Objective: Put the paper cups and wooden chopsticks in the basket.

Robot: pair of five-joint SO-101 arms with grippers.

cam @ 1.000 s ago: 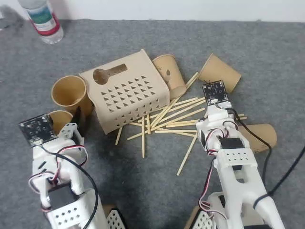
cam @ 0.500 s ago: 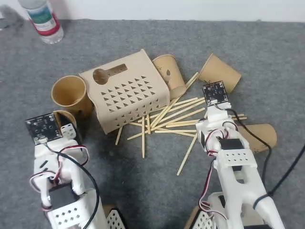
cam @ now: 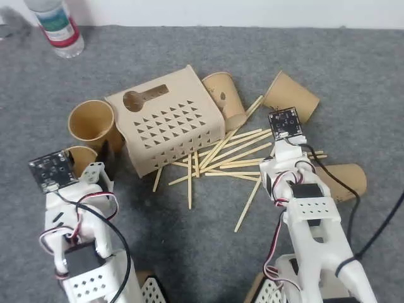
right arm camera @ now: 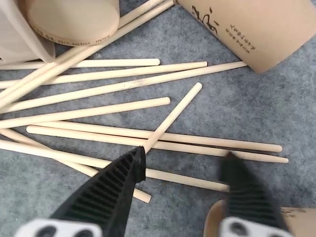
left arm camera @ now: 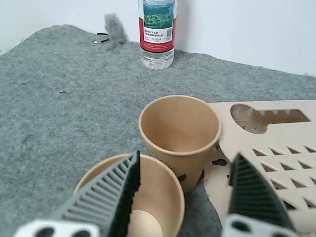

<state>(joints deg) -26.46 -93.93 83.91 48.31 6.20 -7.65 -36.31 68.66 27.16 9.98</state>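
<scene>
"Starting with the left arm: where is it?" my colleague asks.

"I've got the left gripper (left arm camera: 185, 165) hanging over the near cup (left arm camera: 148, 197), jaws apart. One finger sits over the cup's mouth, the other outside the rim on the basket side. I can't tell whether either touches the paper. That cup stands upright on the grey mat (cam: 353, 76)."

"And the one behind it?"

"The second cup (cam: 91, 123) stands mouth up, just beside the basket (cam: 170, 123). The basket itself lies tipped over, with a perforated wall and its handle cutout facing up."

"Right side?"

"My right gripper (right arm camera: 185, 158) hovers above the chopsticks (cam: 233, 154), jaws apart over the sticks. They lie scattered flat on the mat, from the basket's edge out towards the right arm, and several cross each other."

"Other cups?"

"Three, all on their sides. The middle cup (cam: 224, 98) rests against the basket's far corner, its base towards the sticks. The far cup (cam: 291, 96) lies apart, beyond the sticks. The side cup (cam: 347, 180) lies just beside the right arm, partly hidden by it."

"Anything else out there?"

"A water bottle (cam: 57, 25) stands at the mat's far edge, well apart from the rest."
</scene>
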